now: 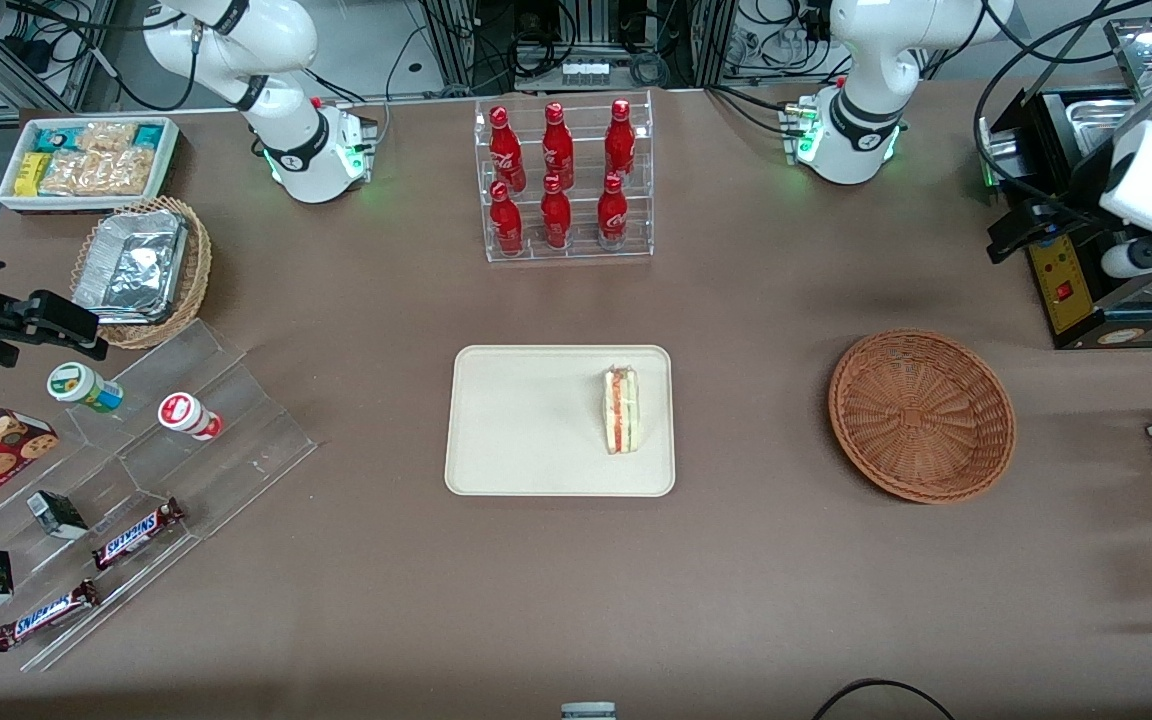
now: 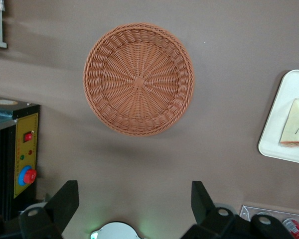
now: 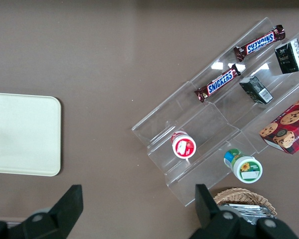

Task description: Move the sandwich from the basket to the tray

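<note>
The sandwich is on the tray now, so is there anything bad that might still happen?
Not much looks risky. The sandwich stands on its edge close to the tray rim nearest the basket, so a bump might tip it off. The gripper, jaws open, hangs high above the table beside the empty basket, next to a machine it might brush.

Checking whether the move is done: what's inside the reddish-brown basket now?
Nothing: the basket shows only bare weave. The sandwich lies on the tray. The gripper hangs above the table beside the basket, jaws open.
</note>
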